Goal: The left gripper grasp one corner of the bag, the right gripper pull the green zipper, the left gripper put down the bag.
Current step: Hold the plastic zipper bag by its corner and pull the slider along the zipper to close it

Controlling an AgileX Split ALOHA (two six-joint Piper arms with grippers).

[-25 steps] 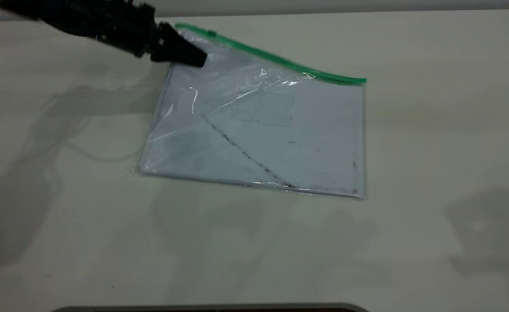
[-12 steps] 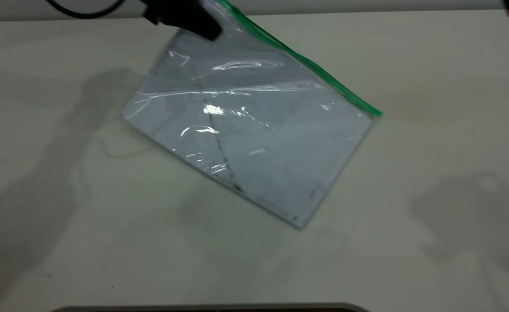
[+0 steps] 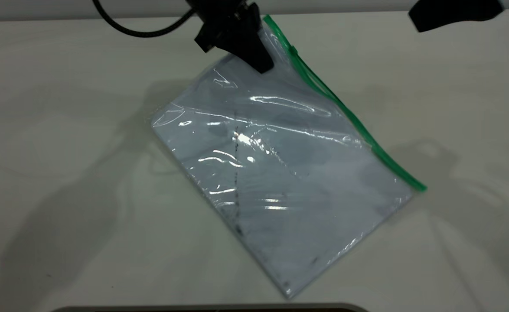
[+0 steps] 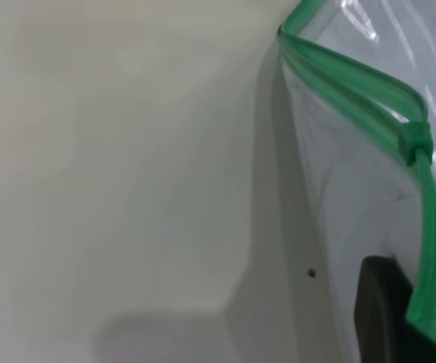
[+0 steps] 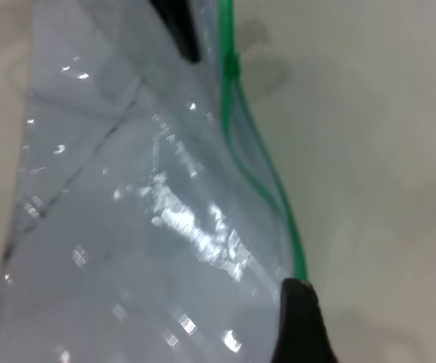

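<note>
While the black angular left gripper (image 3: 261, 60) clamps one corner, the clear plastic bag (image 3: 280, 173) hangs tilted — the tapered right gripper's jaw state can't be told.

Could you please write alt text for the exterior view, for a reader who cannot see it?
The left gripper holds the bag up by its top corner, the green zipper running down one edge. The right gripper waits at upper right.
</note>
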